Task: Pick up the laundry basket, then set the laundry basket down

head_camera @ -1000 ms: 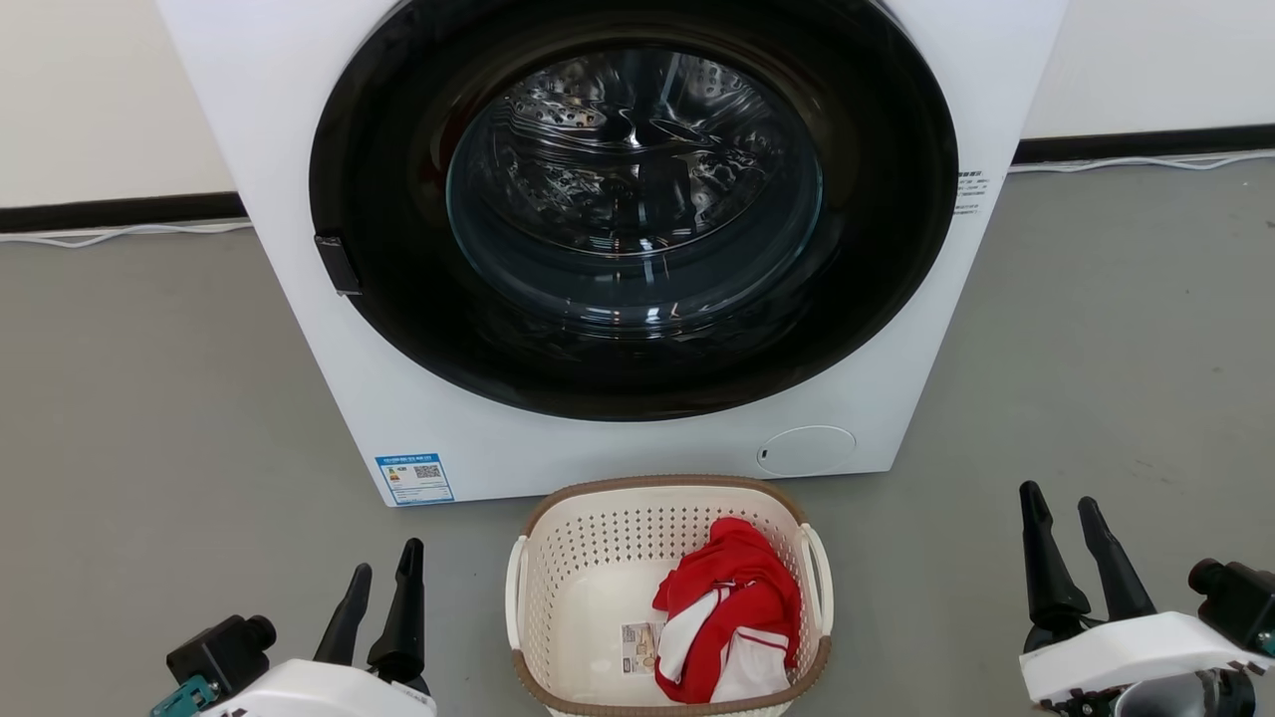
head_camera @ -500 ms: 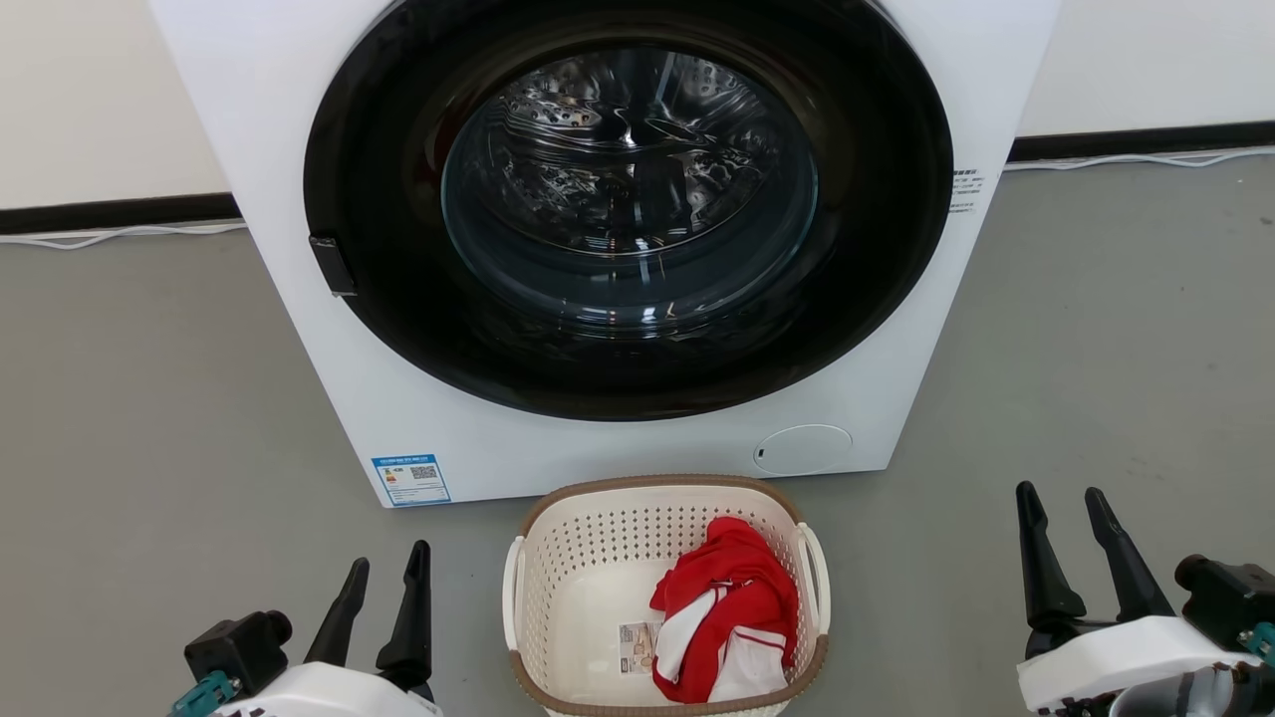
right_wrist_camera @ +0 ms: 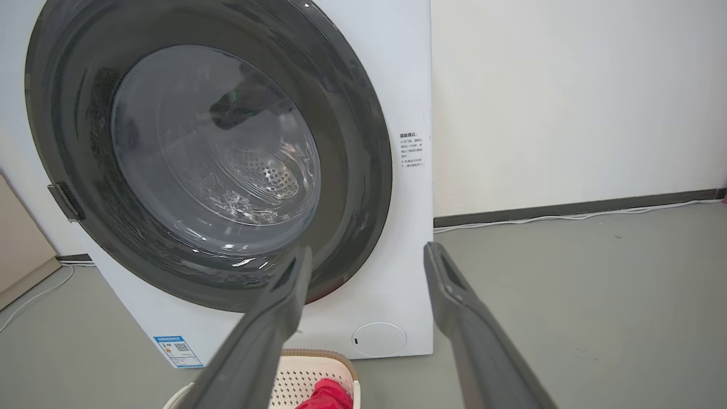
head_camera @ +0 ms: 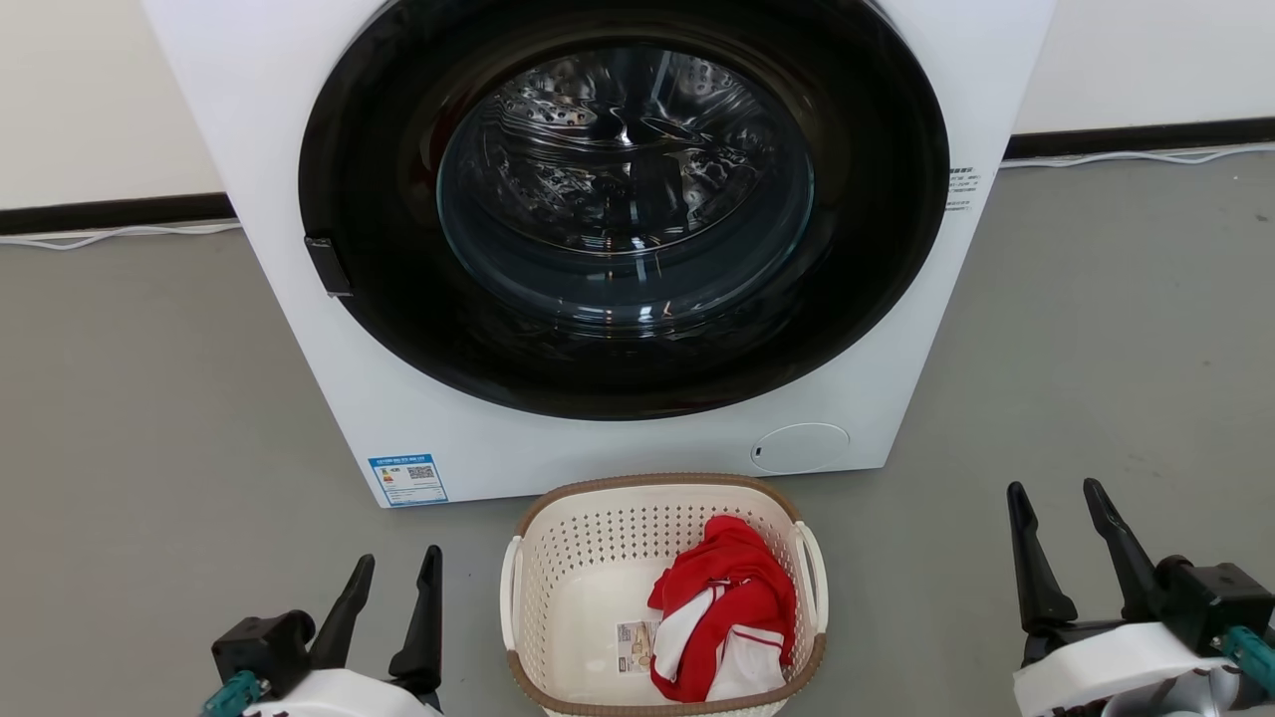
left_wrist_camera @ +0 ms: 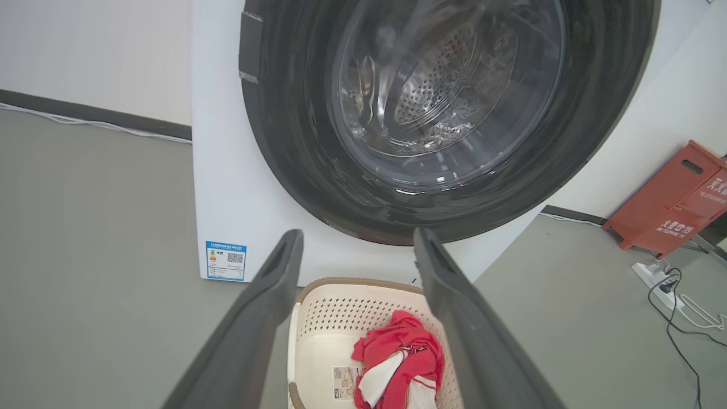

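The cream-white perforated laundry basket (head_camera: pixel 588 588) with its brown rim stands on the grey floor just before the washing machine; it also shows in the left wrist view (left_wrist_camera: pixel 318 341) and the right wrist view (right_wrist_camera: pixel 306 378). A red and white garment (head_camera: pixel 727 607) and a small label lie inside it. My left gripper (head_camera: pixel 398 563) is open, left of the basket and apart from it. On the basket's right, well clear of it, my right gripper (head_camera: pixel 1056 493) is open. Nothing is between either pair of fingers.
A big white washing machine (head_camera: pixel 398 418) with a dark round door (head_camera: pixel 623 199) stands right behind the basket. White cables run along the wall's foot. In the left wrist view a red box (left_wrist_camera: pixel 670 199) and a power strip (left_wrist_camera: pixel 653 275) lie at the right.
The left gripper has turned a little, and its fingers have stayed open. The right gripper's fingers have stayed open. The basket stays where it was.
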You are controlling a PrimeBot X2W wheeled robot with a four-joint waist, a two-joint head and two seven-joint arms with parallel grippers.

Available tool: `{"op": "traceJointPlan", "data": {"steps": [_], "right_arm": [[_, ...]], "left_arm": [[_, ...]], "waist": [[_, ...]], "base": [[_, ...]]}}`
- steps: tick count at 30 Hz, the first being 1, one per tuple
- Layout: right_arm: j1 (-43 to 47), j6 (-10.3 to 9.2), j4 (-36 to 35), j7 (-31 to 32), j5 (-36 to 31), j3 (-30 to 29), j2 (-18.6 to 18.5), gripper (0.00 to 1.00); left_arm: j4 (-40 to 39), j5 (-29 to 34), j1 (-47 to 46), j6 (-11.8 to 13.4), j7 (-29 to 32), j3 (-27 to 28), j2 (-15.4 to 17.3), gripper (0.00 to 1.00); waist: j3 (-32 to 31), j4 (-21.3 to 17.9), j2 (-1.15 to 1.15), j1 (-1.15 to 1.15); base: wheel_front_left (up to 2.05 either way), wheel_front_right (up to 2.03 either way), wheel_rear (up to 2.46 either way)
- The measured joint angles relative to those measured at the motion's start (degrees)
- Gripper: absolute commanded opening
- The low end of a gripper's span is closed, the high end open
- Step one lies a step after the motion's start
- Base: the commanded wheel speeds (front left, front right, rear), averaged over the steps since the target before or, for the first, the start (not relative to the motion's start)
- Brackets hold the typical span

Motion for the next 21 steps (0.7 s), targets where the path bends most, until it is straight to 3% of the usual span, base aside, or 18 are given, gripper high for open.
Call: {"op": "traceJointPlan", "data": {"steps": [12, 21], "right_arm": [[0.02, 0.01, -0.16, -1.99, -8.11, 0.25, -0.63, 1.00], [0.02, 0.02, -0.47, -2.27, -8.68, 0.36, -0.65, 1.00]], "left_arm": [[0.56, 7.26, 0.08, -0.01, -1.97, -0.89, 0.27, 1.00], [1.07, 8.13, 0.08, -0.01, -2.13, -1.01, 0.27, 1.00]], "waist": [[0.00, -0.07, 0.00, 0.00], [-0.06, 0.01, 0.00, 0.00]], "base": [[0.00, 0.00, 0.00], [0.00, 0.00, 0.00]]}}
